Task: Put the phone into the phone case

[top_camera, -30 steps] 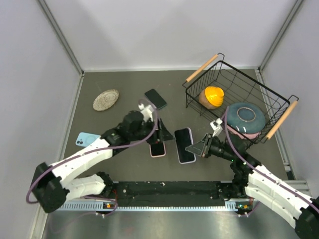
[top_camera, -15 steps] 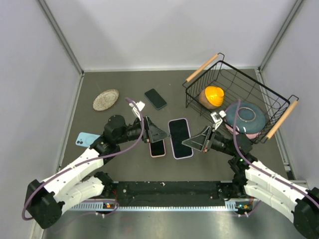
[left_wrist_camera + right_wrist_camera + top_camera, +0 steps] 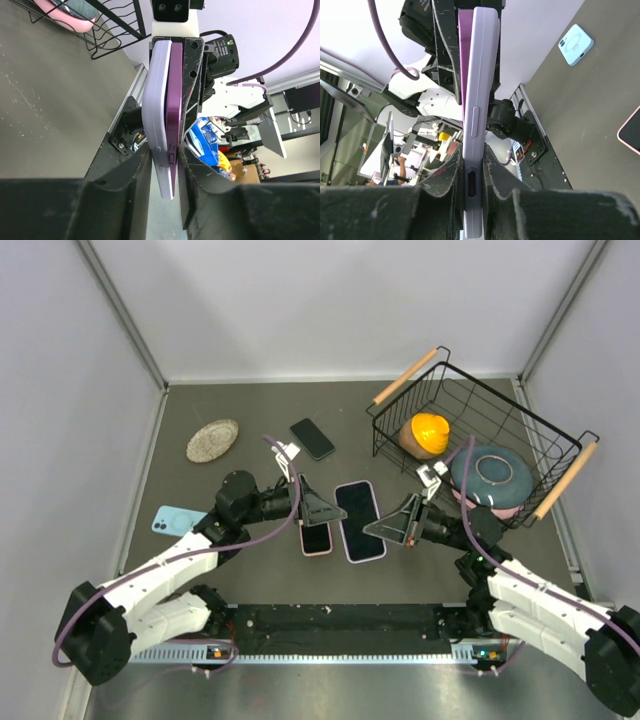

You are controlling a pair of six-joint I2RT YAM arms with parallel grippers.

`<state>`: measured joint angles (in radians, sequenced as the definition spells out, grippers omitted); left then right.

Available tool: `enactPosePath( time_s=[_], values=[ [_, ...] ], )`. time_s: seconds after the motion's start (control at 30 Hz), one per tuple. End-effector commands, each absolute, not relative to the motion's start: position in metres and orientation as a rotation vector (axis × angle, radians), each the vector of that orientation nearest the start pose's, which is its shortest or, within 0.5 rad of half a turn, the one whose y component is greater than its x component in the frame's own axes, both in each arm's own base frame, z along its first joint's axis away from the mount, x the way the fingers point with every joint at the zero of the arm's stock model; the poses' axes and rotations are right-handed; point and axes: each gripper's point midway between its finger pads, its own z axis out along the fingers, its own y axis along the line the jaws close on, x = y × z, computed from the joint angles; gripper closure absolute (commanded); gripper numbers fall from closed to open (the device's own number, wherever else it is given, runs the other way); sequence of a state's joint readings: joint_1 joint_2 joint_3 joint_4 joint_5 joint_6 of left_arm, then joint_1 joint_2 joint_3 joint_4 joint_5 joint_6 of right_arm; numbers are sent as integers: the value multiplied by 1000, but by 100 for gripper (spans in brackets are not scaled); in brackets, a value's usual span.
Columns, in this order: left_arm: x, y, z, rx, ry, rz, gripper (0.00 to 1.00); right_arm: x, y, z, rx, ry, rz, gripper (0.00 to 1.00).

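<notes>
Phone (image 3: 360, 522), phone case (image 3: 155, 100) tight in left end effector (image 3: 333, 516) and right end effector (image 3: 372, 530), near pink phone (image 3: 316, 540)

In the left wrist view, the black wire basket with wooden handles (image 3: 122, 19) is cut off by the top edge, and only a sliver of the pink thing (image 3: 52, 9) inside it is seen. Below the basket, the near ends of the lilac phone case (image 3: 156, 110) and the purple phone (image 3: 175, 115) are seen between the fingers of the left gripper (image 3: 165, 152). Whether the phone is fully seated cannot be told. In the top view, the pink-rimmed dark slab (image 3: 316, 538) left of the basket is partly covered by that gripper. The orange object (image 3: 430, 432) in the basket is too small to be identified.
</notes>
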<state>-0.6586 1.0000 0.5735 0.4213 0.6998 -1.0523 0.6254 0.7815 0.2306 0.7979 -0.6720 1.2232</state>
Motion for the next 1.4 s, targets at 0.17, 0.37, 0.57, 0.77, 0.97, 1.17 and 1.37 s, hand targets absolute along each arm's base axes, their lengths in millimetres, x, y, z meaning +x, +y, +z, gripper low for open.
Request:
enactPosePath(
  time_s=[0.17, 0.37, 0.57, 0.77, 0.97, 1.17, 1.37],
  values=[
    [179, -304, 247, 278, 2057, -1629, 100, 122, 265, 276, -341, 1600, 1862, 79],
    [180, -305, 243, 278, 2081, -1619, 100, 129, 266, 274, -330, 1616, 1820, 81],
    [181, -300, 257, 254, 2002, -1648, 59, 123, 268, 273, -383, 1595, 1852, 99],
    [182, -296, 273, 227, 1896, -1747, 45, 112, 267, 270, -433, 1576, 1907, 99],
    [185, -297, 275, 221, 1881, -1758, 46, 108, 267, 265, -448, 1594, 1920, 97],
    [186, -300, 272, 234, 1886, -1773, 70, 107, 268, 258, -443, 1619, 1925, 96],
    [186, -304, 248, 282, 2017, -1725, 100, 115, 269, 261, -414, 1633, 1895, 74]
  ],
)
